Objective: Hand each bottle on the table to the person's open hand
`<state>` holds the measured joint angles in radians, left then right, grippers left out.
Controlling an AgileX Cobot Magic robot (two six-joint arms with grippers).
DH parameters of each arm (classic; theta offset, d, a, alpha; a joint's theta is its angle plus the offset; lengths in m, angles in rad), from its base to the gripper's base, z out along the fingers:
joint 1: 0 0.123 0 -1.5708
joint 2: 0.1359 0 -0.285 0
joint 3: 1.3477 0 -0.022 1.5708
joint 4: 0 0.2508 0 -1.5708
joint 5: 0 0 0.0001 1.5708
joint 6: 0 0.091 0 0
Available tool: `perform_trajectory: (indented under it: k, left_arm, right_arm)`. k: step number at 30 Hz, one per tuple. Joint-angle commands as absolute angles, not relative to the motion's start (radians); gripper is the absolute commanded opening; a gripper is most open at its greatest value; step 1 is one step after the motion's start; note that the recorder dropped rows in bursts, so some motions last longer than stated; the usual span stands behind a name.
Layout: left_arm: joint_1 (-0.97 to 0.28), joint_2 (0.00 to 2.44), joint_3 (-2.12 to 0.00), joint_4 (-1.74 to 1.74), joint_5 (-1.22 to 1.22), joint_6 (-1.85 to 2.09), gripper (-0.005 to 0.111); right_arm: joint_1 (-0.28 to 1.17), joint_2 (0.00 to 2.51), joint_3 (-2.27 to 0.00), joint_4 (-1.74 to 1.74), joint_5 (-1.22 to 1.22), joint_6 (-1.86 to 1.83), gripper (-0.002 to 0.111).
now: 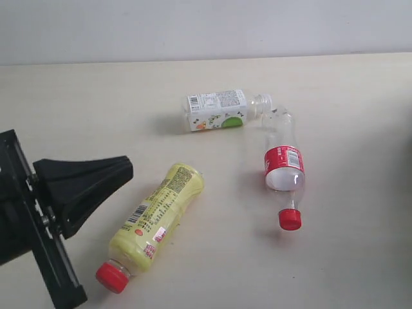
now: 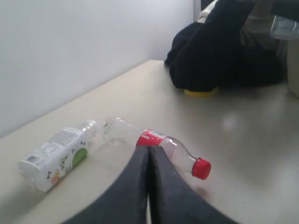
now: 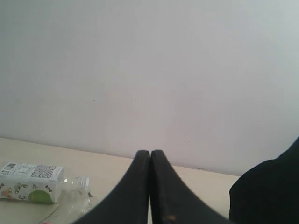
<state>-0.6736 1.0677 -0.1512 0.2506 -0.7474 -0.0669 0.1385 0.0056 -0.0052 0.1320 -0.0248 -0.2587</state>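
Left claw (image 1: 125, 168) and right claw (image 3: 150, 153) both pressed together, empty. Yellow bottle (image 1: 158, 222) lies flat on bench (image 1: 347, 257), just beside left claw. Red-label bottle (image 1: 283, 167) and white-labelled bottle (image 1: 215, 111) lie beyond it. Risk: if I descend unspread, I nudge its round side and it rolls.

Left gripper (image 1: 126, 169): matte black, wedge fingers (image 1: 84, 183) tapering to a blunt tip. Behind it, flat black bar (image 1: 59, 273) with small silvery screws (image 1: 44, 220). Right gripper (image 3: 150, 153): same black tapered shape, one tan fleck (image 3: 171, 217).
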Motion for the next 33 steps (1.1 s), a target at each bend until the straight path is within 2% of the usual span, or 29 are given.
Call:
perform_trajectory:
  k: [1,11,33]
  left_arm:
    - [-0.672,1.059,-0.091,0.247,-0.829,-0.062,0.0]
    - [-0.672,1.059,-0.035,0.247,-0.778,-0.071,0.0]
    - [-0.672,1.059,-0.035,0.258,-0.849,-0.082,0.0]
  right_arm:
    - [0.139,0.0,0.0,0.132,-0.028,-0.26,0.0]
    - [0.139,0.0,0.0,0.132,-0.028,-0.26,0.0]
    - [0.139,0.0,0.0,0.132,-0.028,-0.26,0.0]
